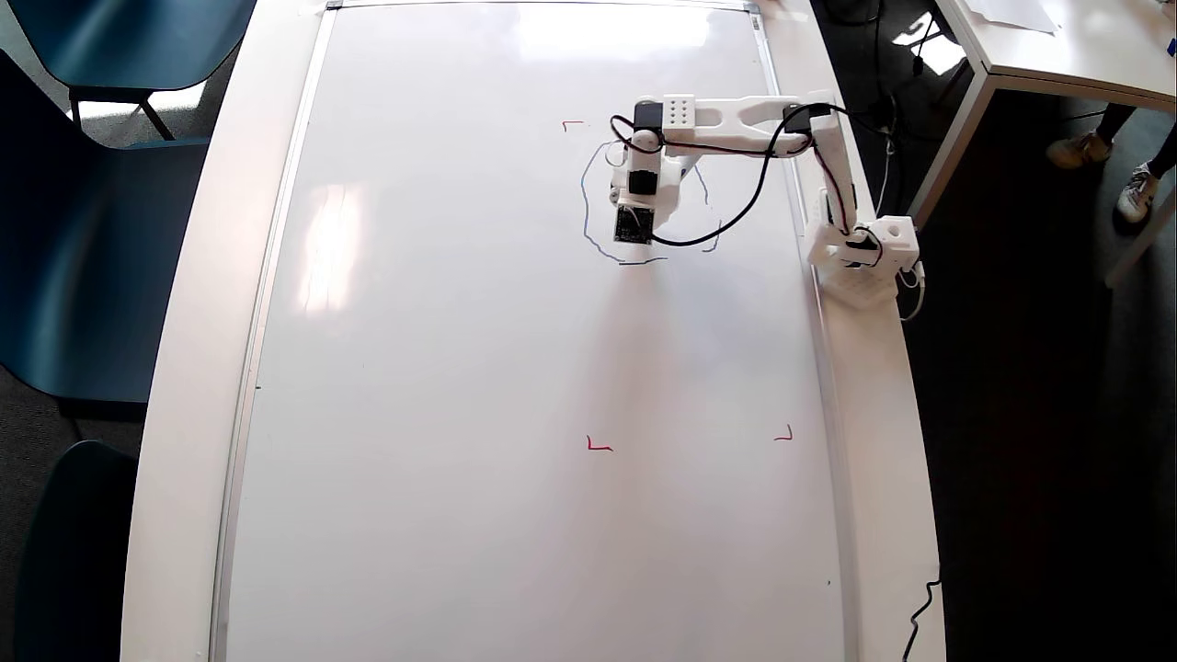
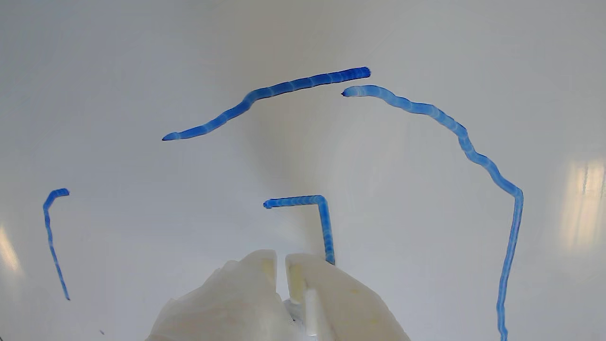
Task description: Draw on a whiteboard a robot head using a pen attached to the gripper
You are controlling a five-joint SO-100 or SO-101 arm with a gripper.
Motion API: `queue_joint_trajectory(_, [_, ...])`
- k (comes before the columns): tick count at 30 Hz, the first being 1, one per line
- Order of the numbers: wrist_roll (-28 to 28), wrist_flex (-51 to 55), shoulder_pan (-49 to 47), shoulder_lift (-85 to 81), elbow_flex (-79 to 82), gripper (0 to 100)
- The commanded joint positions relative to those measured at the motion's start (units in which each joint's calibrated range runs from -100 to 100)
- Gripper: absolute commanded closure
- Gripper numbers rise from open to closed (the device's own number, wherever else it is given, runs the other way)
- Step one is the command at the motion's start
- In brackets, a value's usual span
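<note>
Robot head [image 1: 588, 207]: outline partly covered by the arm in the overhead view; strokes cut off at the bottom edge in the wrist view. Pen: not made out in either view. Whiteboard [image 1: 460, 414]: lower end cut off by the picture's edge in the overhead view.
</note>
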Motion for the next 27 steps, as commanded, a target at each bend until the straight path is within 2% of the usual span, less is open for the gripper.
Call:
queue_joint_trajectory(1, [0.37, -0.03, 0.05, -5.26, 4.86, 99])
queue_joint_trajectory(27, [-0.06, -0.03, -3.78, -7.02, 5.31, 99])
